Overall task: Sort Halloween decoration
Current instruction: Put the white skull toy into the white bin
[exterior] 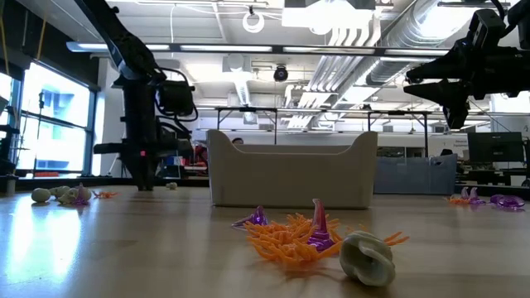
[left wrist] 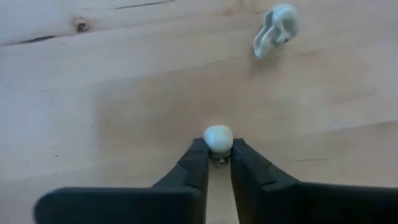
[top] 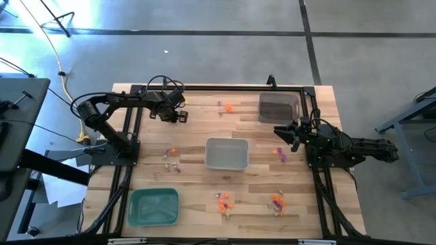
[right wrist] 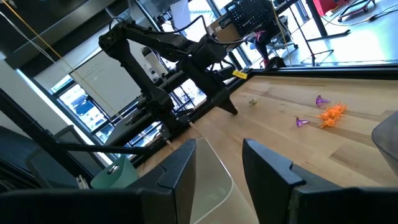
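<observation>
The Halloween decoration lies in small clusters of orange, purple and pale trinkets (top: 223, 203) (top: 276, 202) (top: 168, 152) (top: 226, 107) on the wooden table. My left gripper (top: 182, 117) points down at the far left of the table, shut on one pale round trinket (left wrist: 218, 138). A second pale trinket (left wrist: 277, 30) lies on the wood a little way off. My right gripper (top: 281, 133) hovers level at the table's right, open (right wrist: 219, 163) with nothing between its fingers. My left gripper pinches the pale round trinket's two sides (left wrist: 218, 144) between its two fingertips (left wrist: 200, 155), at their free ends only. The fingers come from above, pointing down. The trinket sits at the table's surface; whether it rests on the wood I cannot tell.
A whitish tray (top: 227, 141) stands mid-table, a green tray (top: 154, 206) at the near left, a dark tray (top: 278, 107) at the far right. Black frame rails (top: 129, 136) (top: 317, 170) run along both sides. In the low view a trinket cluster (exterior: 290, 236) lies close to the camera.
</observation>
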Controlling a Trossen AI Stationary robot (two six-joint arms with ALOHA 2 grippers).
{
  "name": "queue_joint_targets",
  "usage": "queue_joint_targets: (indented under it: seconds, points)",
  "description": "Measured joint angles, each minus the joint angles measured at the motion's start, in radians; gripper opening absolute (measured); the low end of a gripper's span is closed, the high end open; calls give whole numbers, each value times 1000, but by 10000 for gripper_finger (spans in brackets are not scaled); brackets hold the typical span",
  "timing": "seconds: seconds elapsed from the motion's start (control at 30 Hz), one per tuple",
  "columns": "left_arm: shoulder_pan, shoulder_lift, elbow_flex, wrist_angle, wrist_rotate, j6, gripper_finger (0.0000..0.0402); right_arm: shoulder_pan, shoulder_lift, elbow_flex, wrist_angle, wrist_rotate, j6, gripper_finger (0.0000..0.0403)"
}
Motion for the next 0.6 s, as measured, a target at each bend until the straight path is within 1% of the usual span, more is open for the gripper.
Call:
queue_joint_targets:
  seconds: [0.1,0.4,0.6]
  points:
    - [0,-4,-1,7,2,0,9,0,0,0,0,0,0,126]
    - [-1,-52,-5,-32,16,1,13,0,0,0,0,0,0,126]
    - [-1,-60,-5,-58,32,30,14,0,0,0,0,0,0,126]
